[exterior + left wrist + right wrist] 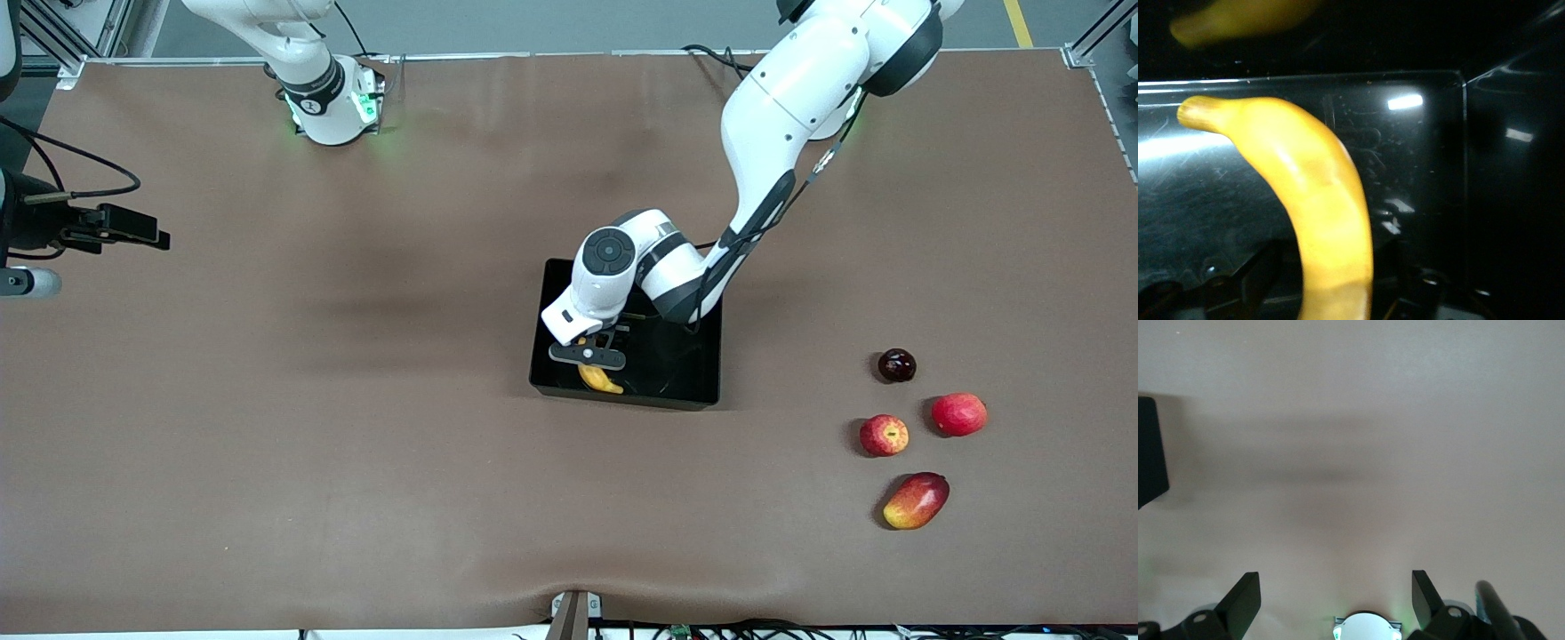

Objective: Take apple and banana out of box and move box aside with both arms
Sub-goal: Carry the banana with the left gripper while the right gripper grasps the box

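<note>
Left wrist view: left gripper [1331,293] closing around curved smooth banana [1311,200] inside glossy black box [1498,173]; right gripper [1336,595] spread.

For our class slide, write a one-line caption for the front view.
Left gripper down in the black bin over a banana; four other fruits lie outside it.

The right claw [1336,597] hangs over bare brown counter [1358,420], its two black fingers [1245,600] spread wide apart with nothing between them; a soft dark shadow band lies across the counter's surface; the corner of a black box [1150,453] shows at one edge of the picture, resting on the counter; a round white base [1366,625] with a faint green glow beside it sits between the fingers at the frame's edge; a dark cable [1495,610] runs beside one finger.
</note>
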Robot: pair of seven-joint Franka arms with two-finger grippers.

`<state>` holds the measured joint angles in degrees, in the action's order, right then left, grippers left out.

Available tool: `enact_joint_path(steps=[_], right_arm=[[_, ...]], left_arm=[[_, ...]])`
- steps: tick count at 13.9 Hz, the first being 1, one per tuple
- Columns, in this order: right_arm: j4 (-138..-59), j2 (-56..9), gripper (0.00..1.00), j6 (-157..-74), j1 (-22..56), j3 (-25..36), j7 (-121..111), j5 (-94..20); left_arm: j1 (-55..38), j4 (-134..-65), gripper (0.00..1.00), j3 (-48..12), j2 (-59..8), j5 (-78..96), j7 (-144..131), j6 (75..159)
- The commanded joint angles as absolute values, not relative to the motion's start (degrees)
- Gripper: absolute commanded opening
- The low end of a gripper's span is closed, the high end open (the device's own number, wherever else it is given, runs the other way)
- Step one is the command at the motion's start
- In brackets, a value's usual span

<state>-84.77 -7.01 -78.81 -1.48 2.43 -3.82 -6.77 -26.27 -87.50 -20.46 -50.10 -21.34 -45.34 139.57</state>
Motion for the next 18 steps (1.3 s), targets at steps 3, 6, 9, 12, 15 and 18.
enact_joint_path(steps=[3,6,9,12,15,18], right_arm=[[-84.4,-9.8,1.00,-82.2,-0.3,2.5,-2.8,-10.9],[-84.6,-11.9,1.00,-84.5,4.8,2.5,4.7,-12.3],[-84.6,-13.8,1.00,-86.9,9.5,2.5,9.2,-12.4],[-84.7,-15.5,1.00,-88.6,13.5,2.5,12.3,-14.8],[-84.8,-20.7,1.00,-96.6,20.9,2.5,21.2,-14.9],[-84.7,-27.1,1.00,-107.5,29.5,2.5,29.8,-14.9]], left_arm=[[-25.8,-86.5,0.00,-20.0,-48.0,-23.1,-45.9,138.5],[-24.4,-86.4,0.00,-20.1,-43.4,-23.0,-45.6,134.9],[-21.6,-86.2,0.00,-21.2,-39.6,-21.5,-45.3,131.8],[-17.0,-86.1,0.00,-21.3,-36.6,-20.9,-45.2,131.3],[-11.7,-86.0,0.00,-21.8,-35.0,-20.7,-43.7,131.2],[-4.9,-86.7,0.00,-23.8,-35.1,-19.2,-36.4,131.2]])
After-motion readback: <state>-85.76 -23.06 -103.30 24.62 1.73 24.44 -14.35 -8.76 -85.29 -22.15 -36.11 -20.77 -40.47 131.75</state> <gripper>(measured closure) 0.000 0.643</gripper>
